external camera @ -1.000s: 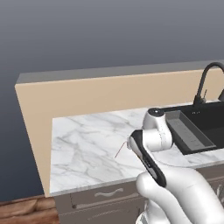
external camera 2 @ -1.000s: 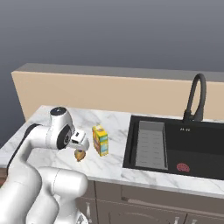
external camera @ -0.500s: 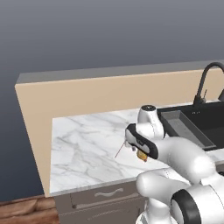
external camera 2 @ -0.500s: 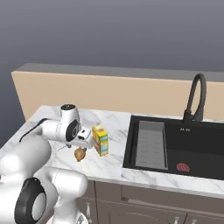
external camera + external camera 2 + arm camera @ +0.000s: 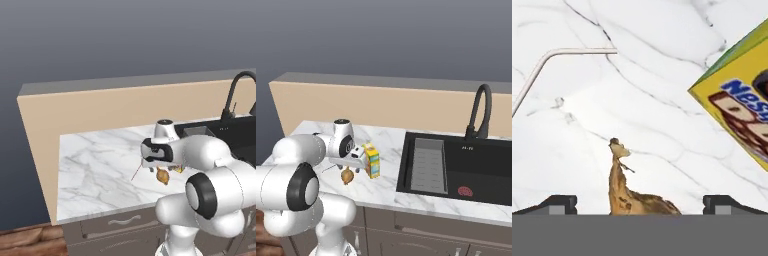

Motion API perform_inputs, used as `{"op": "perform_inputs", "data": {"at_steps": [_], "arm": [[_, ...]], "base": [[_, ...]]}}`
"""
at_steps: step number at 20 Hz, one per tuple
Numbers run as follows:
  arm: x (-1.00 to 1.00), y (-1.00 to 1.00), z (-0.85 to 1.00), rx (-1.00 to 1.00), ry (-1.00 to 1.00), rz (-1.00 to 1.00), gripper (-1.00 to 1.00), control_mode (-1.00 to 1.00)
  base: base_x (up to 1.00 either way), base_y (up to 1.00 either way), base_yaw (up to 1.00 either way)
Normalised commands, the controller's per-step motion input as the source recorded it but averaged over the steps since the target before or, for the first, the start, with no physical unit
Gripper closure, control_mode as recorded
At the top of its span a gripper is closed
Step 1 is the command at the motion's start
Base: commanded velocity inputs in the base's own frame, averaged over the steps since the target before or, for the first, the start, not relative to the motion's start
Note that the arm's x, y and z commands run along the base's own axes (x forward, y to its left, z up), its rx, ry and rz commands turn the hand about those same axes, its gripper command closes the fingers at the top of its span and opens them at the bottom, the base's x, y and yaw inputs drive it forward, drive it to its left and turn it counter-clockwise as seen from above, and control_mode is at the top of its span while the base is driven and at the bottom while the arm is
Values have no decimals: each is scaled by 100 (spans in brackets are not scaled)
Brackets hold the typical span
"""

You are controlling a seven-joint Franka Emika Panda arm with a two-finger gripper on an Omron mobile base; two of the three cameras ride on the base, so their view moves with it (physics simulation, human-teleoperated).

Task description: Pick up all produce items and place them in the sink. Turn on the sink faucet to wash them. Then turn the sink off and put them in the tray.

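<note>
The produce item, a small golden-brown bulb [image 5: 624, 194], lies on the marble counter [image 5: 100, 165] to the left of the sink [image 5: 481, 160]. My gripper [image 5: 641, 205] hangs just above it, open, with the bulb low between the two fingertips [image 5: 559, 203] and touching neither. From the base views the bulb [image 5: 162, 176] [image 5: 347, 176] sits right under the hand. A thin bent straw lies off to the left. The black sink has a grey ribbed insert [image 5: 427, 165] and a red drain [image 5: 465, 190]. The dark gooseneck sink faucet [image 5: 479, 112] stands behind it. The tray is the grey ribbed insert.
A yellow printed carton [image 5: 373, 160] [image 5: 737, 100] stands close to the right of the bulb, between it and the sink. A beige wall [image 5: 100, 110] backs the counter. Bare marble stretches to the left of the hand.
The arm has folded lower and swung forward, and the hand has turned to point down over the bulb. The fingers have stayed wide apart. The bulb and carton have not moved.
</note>
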Motion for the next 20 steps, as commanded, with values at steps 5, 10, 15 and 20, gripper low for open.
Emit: {"op": "perform_inputs", "data": {"at_steps": [5, 10, 15, 20], "arm": [[-20, -23, -25, 0, 0, 0, -100, -100], [-21, -5, -16, 0, 0, 0, -100, -100], [-11, 0, -11, 0, 0, 0, -100, -100], [-16, 0, -15, 0, -2, 1, -100, -100]], "base": [[0, 0, 0], [0, 0, 0], [0, 0, 0], [0, 0, 0]]}}
